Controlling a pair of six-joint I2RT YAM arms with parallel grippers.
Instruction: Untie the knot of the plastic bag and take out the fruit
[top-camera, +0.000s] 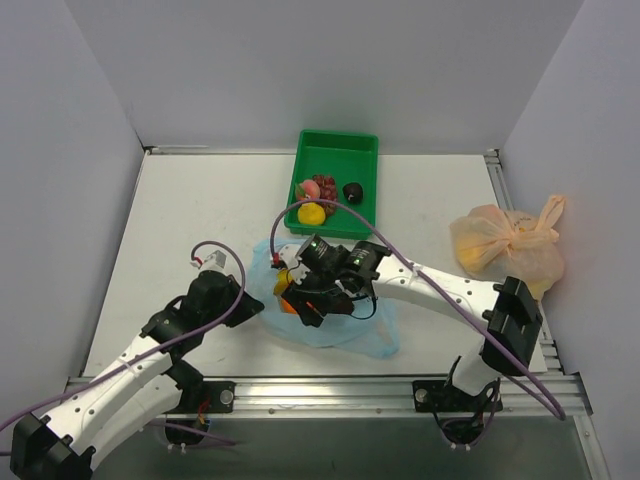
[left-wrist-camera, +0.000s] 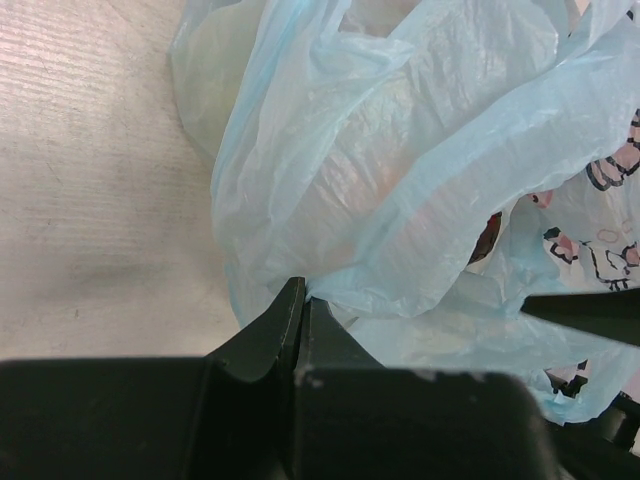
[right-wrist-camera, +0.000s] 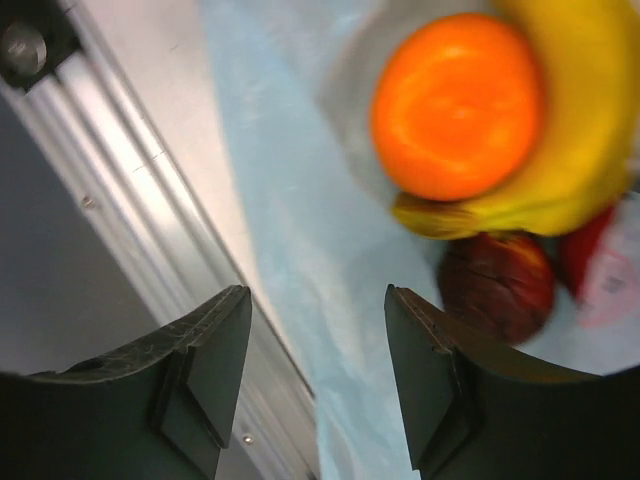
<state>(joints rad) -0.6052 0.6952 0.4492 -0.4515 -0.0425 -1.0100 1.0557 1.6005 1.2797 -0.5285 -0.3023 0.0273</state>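
Thin light blue printed plastic bag (left-wrist-camera: 400, 200) bunches at the tips of the left gripper (left-wrist-camera: 300, 300), whose jaws are pressed together on a fold of it. The right gripper (right-wrist-camera: 318, 300) stands spread, empty; just ahead of it lie a round orange (right-wrist-camera: 455, 105), curved yellow banana (right-wrist-camera: 570, 130) and dark red apple (right-wrist-camera: 497, 285).

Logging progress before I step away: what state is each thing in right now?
Thin light blue plastic bag: mouth open, toy fruit in it.
Left hand: shut on the bag's edge.
Right hand: open, empty.
Pale orange plastic bag: knotted shut.
Green plastic tray: part filled.
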